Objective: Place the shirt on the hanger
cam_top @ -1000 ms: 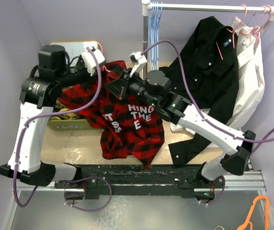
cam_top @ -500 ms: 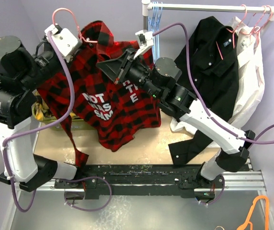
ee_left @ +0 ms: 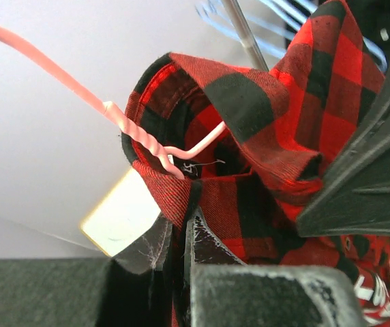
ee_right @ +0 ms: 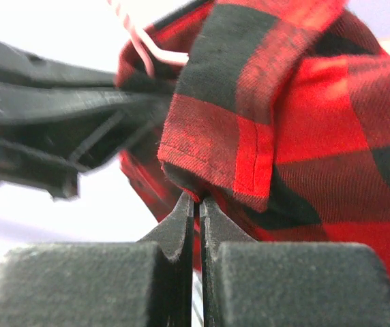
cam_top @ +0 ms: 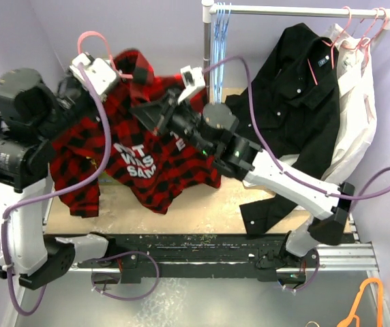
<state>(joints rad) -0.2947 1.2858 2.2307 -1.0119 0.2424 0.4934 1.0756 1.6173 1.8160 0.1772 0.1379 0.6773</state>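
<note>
The red-and-black check shirt (cam_top: 147, 146) hangs in the air between both arms, white lettering showing on its front. The pink wire hanger (cam_top: 89, 39) sticks its hook up out of the collar; its twisted neck shows in the left wrist view (ee_left: 137, 133). My left gripper (cam_top: 116, 73) is shut on the shirt's collar edge (ee_left: 181, 204) just below the hanger neck. My right gripper (cam_top: 155, 110) is shut on the shirt's front edge (ee_right: 208, 160) near the collar, right next to the left one.
A clothes rail (cam_top: 290, 10) runs across the top right with light blue hangers (cam_top: 219, 34), a black shirt (cam_top: 297, 88) and a white shirt (cam_top: 355, 102). An orange hanger (cam_top: 365, 303) lies at the bottom right. A green bin (cam_top: 106, 178) sits behind the hanging shirt.
Both arms lifted the shirt and hanger off the table. Since half a second ago it shifted a little left and lower, and a sleeve now drapes down at the left.
</note>
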